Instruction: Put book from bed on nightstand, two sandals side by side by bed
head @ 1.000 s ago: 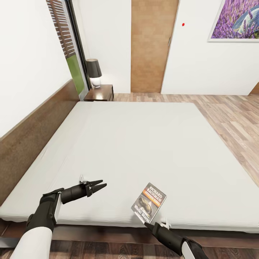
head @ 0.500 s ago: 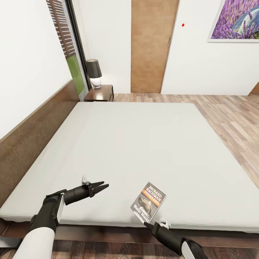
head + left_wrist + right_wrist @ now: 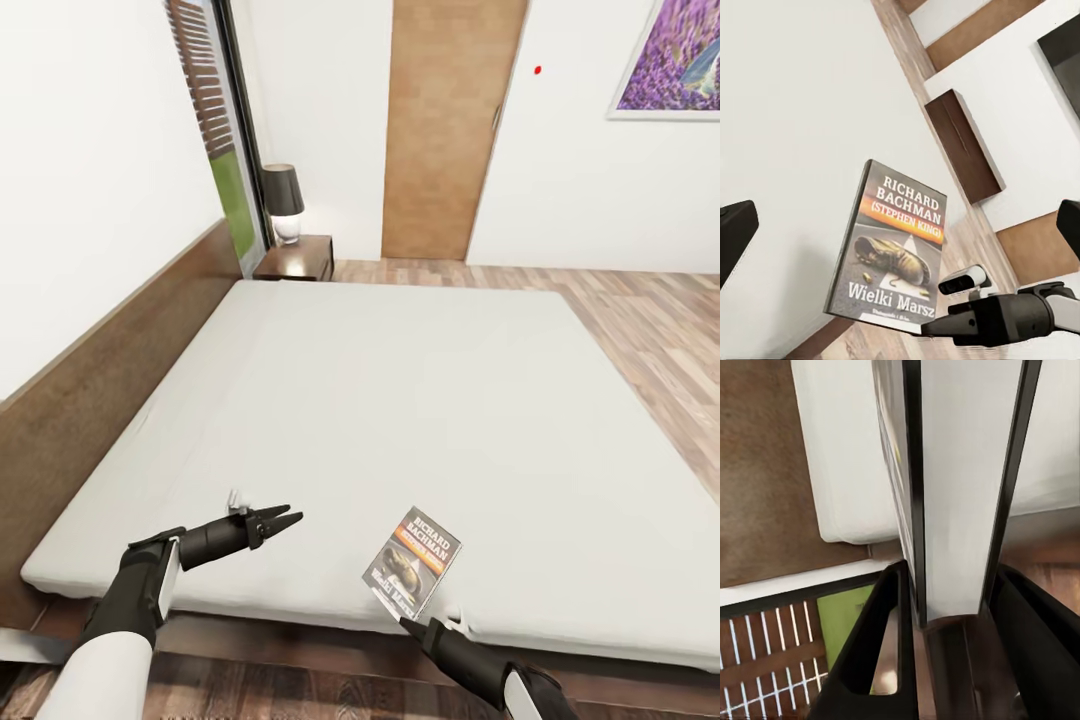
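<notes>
The book [image 3: 412, 562], a dark paperback with an orange band and white lettering, is held tilted just above the near edge of the bed [image 3: 400, 400]. My right gripper [image 3: 405, 624] is shut on its lower edge. In the right wrist view the book [image 3: 952, 495] stands edge-on between the two black fingers [image 3: 881, 645]. My left gripper [image 3: 290, 514] hovers open over the mattress, to the left of the book and apart from it. The left wrist view shows the book's cover [image 3: 889, 247]. A nightstand [image 3: 300, 258] stands at the far corner of the bed. The sandals are out of view.
A dark-shaded lamp [image 3: 283, 200] sits on the nightstand beside the tall window [image 3: 215, 120]. A brown headboard [image 3: 100, 380] runs along the left wall. A wooden door [image 3: 450, 130] and plank floor [image 3: 650, 320] lie beyond the bed. A long dark bench [image 3: 964, 146] stands by a wall.
The whole head view has shifted, so the camera moved. The left gripper edged slightly to the right earlier. The book stays in my right gripper.
</notes>
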Controlling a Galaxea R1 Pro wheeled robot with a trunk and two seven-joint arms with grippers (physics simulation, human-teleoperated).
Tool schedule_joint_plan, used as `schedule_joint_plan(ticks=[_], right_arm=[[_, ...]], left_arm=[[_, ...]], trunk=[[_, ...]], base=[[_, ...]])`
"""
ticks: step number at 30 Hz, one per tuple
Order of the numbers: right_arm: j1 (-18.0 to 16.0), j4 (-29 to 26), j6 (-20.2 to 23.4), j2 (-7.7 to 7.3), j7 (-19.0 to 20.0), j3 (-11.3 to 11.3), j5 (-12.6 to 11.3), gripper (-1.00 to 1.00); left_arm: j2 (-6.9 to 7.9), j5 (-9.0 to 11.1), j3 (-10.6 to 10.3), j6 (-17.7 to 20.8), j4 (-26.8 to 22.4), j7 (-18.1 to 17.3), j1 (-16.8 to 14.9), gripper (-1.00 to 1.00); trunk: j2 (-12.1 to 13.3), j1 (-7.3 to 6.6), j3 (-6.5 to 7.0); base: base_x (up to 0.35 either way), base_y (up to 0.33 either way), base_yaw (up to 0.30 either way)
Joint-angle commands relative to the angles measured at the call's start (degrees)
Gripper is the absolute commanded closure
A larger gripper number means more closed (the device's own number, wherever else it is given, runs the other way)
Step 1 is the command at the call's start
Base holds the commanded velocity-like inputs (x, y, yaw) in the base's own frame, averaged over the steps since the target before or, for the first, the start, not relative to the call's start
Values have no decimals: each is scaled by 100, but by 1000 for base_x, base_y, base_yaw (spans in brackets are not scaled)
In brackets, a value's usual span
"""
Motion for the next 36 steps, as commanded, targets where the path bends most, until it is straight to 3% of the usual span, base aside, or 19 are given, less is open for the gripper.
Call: schedule_joint_plan(ticks=[1, 36], right_arm=[[-3, -2, 47, 5, 20, -28, -21, 100], [-1, -2, 45, 5, 18, -28, -21, 100]], left_arm=[[-10, -60, 29, 60, 0, -47, -6, -100], [-54, -60, 28, 60, 6, 85, -3, -100]], trunk=[[-4, 1, -5], [-4, 1, -5]], base=[[0, 0, 276], [0, 0, 283]])
